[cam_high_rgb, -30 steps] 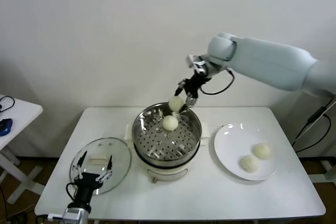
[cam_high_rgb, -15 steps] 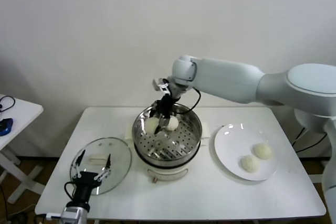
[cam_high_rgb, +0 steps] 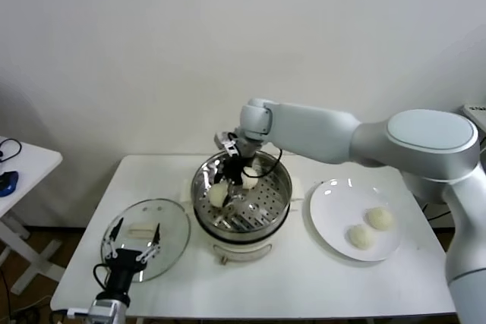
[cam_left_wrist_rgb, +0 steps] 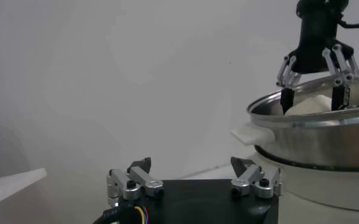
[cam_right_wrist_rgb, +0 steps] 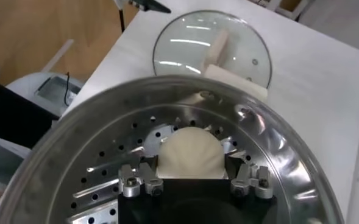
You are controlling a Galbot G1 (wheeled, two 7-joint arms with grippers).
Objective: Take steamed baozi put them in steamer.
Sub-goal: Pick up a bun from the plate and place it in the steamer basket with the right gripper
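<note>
My right gripper reaches down into the steamer, shut on a steamed baozi low over the left side of the perforated tray. In the right wrist view that baozi fills the gap between the fingers just above the tray. A second baozi lies in the steamer behind the gripper. Two more baozi rest on the white plate to the right. My left gripper hangs open and empty over the glass lid at the front left.
The glass lid lies flat on the white table left of the steamer. From the left wrist view the steamer's wall stands close ahead, with the right gripper above it. A small side table stands far left.
My right arm has carried the baozi from above the steamer's far rim down and leftward into the pot. The left arm has not moved.
</note>
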